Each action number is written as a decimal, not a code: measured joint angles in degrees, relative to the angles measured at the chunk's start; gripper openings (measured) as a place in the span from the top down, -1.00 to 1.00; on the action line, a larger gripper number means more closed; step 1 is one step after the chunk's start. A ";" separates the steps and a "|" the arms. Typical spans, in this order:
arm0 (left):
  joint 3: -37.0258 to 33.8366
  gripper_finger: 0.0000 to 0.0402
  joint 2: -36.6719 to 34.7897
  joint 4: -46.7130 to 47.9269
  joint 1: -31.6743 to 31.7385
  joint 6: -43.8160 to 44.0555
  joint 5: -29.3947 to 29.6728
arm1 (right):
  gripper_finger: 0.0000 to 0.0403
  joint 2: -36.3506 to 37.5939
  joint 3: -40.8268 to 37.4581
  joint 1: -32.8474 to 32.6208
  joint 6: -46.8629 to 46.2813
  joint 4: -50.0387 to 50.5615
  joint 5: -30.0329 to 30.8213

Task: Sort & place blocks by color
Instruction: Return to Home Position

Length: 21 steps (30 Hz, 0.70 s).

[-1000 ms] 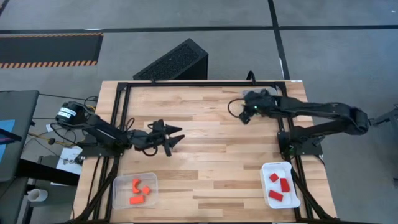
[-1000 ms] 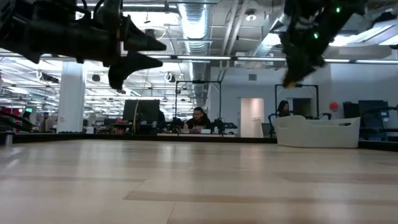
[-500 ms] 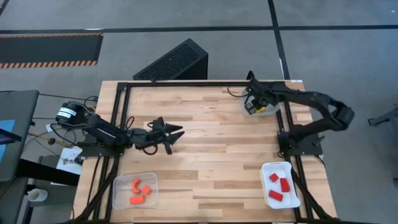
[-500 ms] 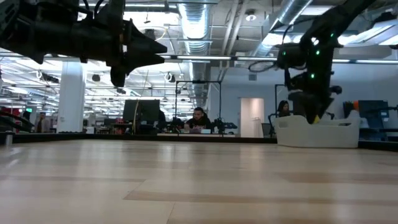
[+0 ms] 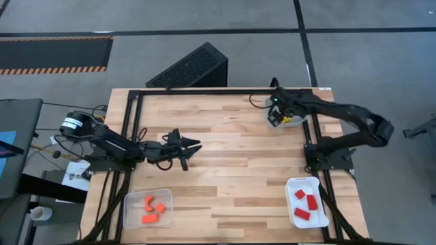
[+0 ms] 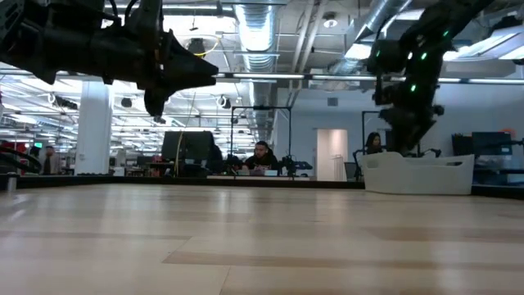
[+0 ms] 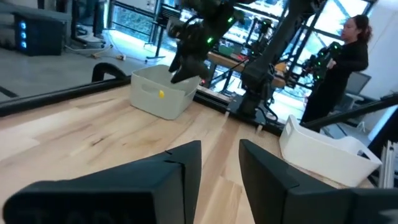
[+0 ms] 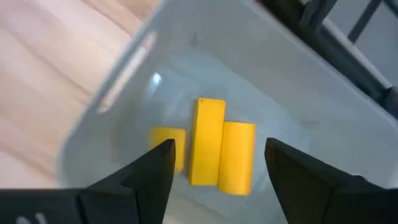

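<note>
Three yellow blocks (image 8: 208, 142) lie side by side on the floor of a pale tray (image 5: 296, 122) at the table's far right. My right gripper (image 8: 217, 174) hangs just above them, open, one finger on either side and touching none; in the high view it (image 5: 274, 118) stands over that tray's left part. Orange blocks (image 5: 151, 209) lie in a clear tray (image 5: 128, 197) at the near left, and red blocks (image 5: 305, 204) in a white tray (image 5: 321, 182) at the near right. My left gripper (image 5: 192, 147) hovers above bare wood left of centre, open by a narrow gap (image 7: 221, 168), holding nothing.
Black frame rails (image 5: 133, 129) run along the table's edges. A black perforated box (image 5: 191, 67) lies on the floor past the far edge. A person (image 7: 345, 62) stands beyond the right side, and others sit far off in the room (image 6: 262, 156). Bare wood fills the table's middle.
My right gripper has swung toward the far right corner and come down over the yellow tray. The yellow bit seen at its tips in the low view no longer shows there. My left gripper has stayed in place while its fingers have drawn closer together.
</note>
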<state>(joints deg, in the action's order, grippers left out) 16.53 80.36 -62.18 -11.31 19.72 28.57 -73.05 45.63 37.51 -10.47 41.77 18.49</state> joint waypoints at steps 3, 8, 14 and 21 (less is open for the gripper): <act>0.00 0.56 -3.13 2.00 0.00 -2.20 -0.58 | -0.33 6.58 0.00 -2.68 0.23 2.22 -0.14; 0.01 0.68 -13.53 12.54 0.41 -3.65 0.55 | -0.27 19.37 0.00 -8.57 4.02 2.77 -0.33; 0.00 0.93 -28.58 19.92 1.62 -9.64 0.07 | -0.20 33.29 -1.21 -17.49 4.87 0.22 -0.90; 0.02 0.99 -42.26 29.82 1.66 -16.34 -2.73 | -0.09 50.30 -8.84 -27.86 3.90 -4.97 -2.31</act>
<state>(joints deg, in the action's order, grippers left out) 16.56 38.10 -32.36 -9.65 3.38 25.83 -22.75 36.78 9.65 -6.57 36.80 16.19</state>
